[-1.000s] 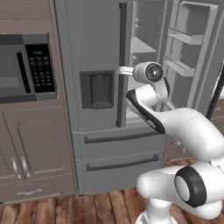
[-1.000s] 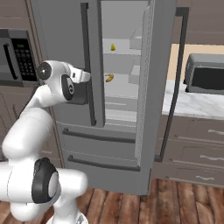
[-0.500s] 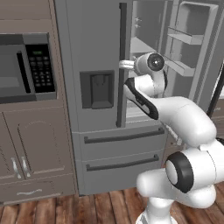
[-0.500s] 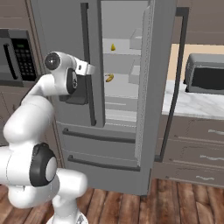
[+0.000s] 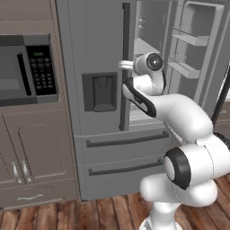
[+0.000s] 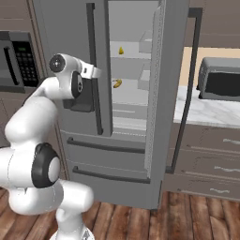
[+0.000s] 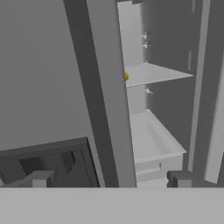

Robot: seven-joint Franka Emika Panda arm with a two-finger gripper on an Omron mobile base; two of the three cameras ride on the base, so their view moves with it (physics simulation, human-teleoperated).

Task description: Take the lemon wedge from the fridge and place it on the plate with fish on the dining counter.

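Jaws are spread all the way and empty, not touching anything; the gripper (image 7: 109,183) sits in front of the fridge (image 6: 65,56), right at the edge of the closed left door. Right door's swung open. Lemon wedge (image 6: 121,50) is on an upper shelf inside, with an orange-yellow bit (image 6: 117,83) one shelf below
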